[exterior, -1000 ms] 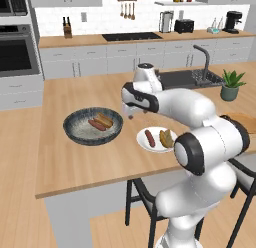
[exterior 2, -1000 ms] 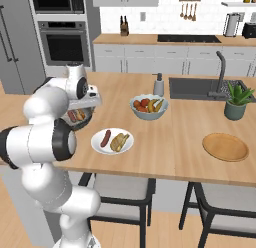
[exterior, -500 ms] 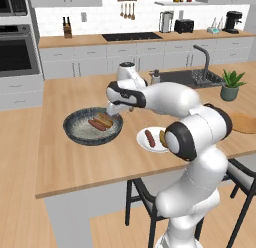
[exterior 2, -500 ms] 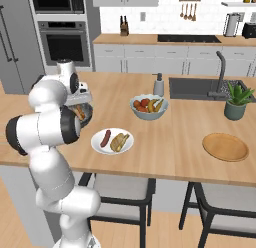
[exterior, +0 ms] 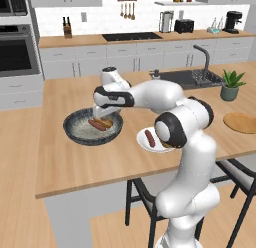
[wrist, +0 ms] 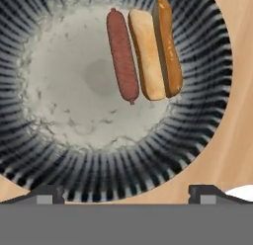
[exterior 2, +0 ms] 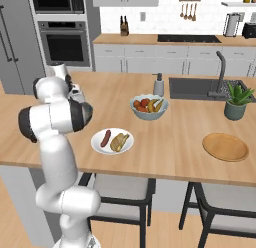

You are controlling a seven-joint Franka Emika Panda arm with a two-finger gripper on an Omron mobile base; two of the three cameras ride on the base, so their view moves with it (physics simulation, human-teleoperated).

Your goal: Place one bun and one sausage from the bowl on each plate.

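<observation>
The dark speckled bowl (exterior: 71,131) sits on the wooden island and holds a brown sausage (exterior: 97,125) and a tan bun (exterior: 105,122) side by side. My gripper (exterior: 102,113) hangs open just above them, holding nothing. Looking down from the hand, the sausage (wrist: 122,55) and the bun (wrist: 155,51) lie in the far part of the bowl (wrist: 59,155), beyond my open gripper (wrist: 126,193). The white plate (exterior 2: 100,148) carries a sausage (exterior 2: 105,138) and a bun (exterior 2: 120,141). The tan plate (exterior 2: 225,147) lies bare to the right.
A pale-blue fruit bowl (exterior 2: 148,106), a soap dispenser (exterior 2: 159,85), the sink (exterior 2: 200,88) and a potted plant (exterior 2: 235,103) stand further back on the island. The white plate (exterior: 145,146) lies close to the right of the bowl.
The arm has swung left from beside the white plate to above the bowl. The gripper has stayed open and empty.
</observation>
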